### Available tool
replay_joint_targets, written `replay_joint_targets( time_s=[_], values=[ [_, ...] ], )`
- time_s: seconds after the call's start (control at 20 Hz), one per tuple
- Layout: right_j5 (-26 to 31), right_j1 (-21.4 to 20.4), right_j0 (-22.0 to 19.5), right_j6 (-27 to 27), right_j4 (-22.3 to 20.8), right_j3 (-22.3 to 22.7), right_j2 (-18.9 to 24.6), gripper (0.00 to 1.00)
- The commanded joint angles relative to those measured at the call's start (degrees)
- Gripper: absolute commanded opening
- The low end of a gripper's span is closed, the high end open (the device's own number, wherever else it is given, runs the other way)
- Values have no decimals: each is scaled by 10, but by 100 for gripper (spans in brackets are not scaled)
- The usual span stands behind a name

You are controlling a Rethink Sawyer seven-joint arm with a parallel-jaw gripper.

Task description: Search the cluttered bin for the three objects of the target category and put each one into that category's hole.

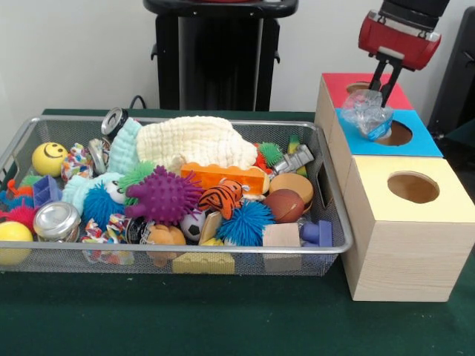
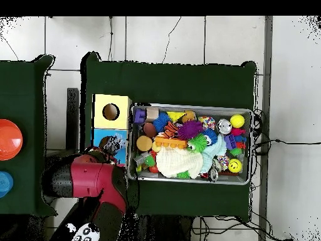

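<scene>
Gripper [image 1: 376, 90] pinches a crumpled clear plastic wad [image 1: 367, 111], hanging just over the blue-topped box [image 1: 423, 141], w/ the wad at the near-left rim of its round hole [image 1: 394, 133]. Judgement: drop step, but wad sits off-centre, so shift over the hole centre, lower till the plastic is partly inside, then let go; light crinkly stuff may cling or catch on the rim. Red box [image 1: 338, 85] behind, yellow box [image 1: 445, 200] in front. Mesh bin [image 1: 330, 245] beside the boxes on the table [image 1: 223, 319], full of toys.
</scene>
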Motion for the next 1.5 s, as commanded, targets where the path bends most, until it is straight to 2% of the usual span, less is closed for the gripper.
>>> replay_joint_targets(
  time_s=[0.05,0.6,1.0,1.15,1.5],
  values=[
    [-46,58,6,172,34,-21,-22,0],
    [-55,135,62,192,67,-58,-112,0],
    [-46,151,79,190,94,-62,-133,0],
    [-34,169,95,202,99,-73,-160,0],
    [-10,203,122,242,139,-87,-176,0]
  ],
)
